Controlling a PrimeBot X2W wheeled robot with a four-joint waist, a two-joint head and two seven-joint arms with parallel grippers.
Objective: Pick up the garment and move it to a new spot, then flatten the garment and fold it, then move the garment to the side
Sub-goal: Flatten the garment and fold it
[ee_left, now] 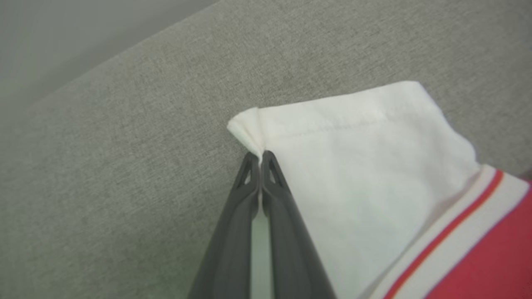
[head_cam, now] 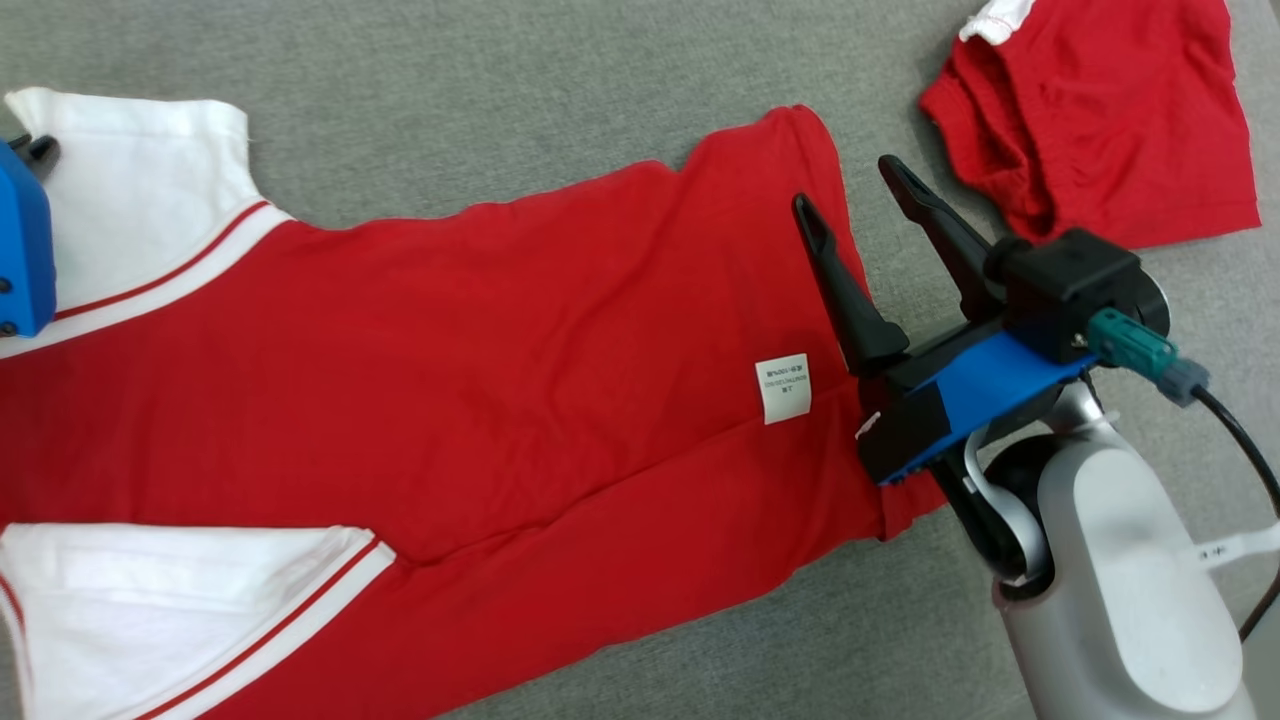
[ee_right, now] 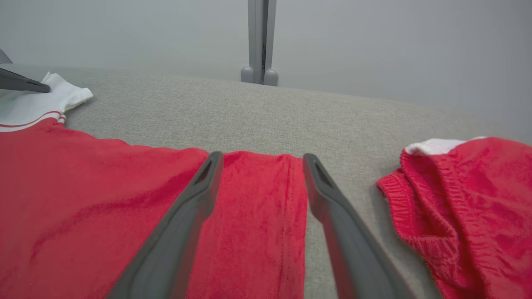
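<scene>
Left gripper (ee_left: 259, 157) pinches the white sleeve corner (ee_left: 249, 126) of the red knit shirt (head_cam: 480, 330), head view upper left; right gripper (head_cam: 848, 188), spread astride the hem (ee_right: 257, 160), should clamp before tensioning.

The garment (head_cam: 450, 350) is bright red in the body, with white sleeves (head_cam: 130, 190), each with a white band carrying one thin red stripe, and a white label (head_cam: 783, 388) with dark print. A second garment (head_cam: 1110, 120) is the same red with a white edge, and the tabletop (head_cam: 500, 80) is a flecked grey weave. The right end effector (head_cam: 848, 185) has black fingers on a blue and black body, with a silver-grey forearm (head_cam: 1120, 560) and a teal plug (head_cam: 1130, 340).
</scene>
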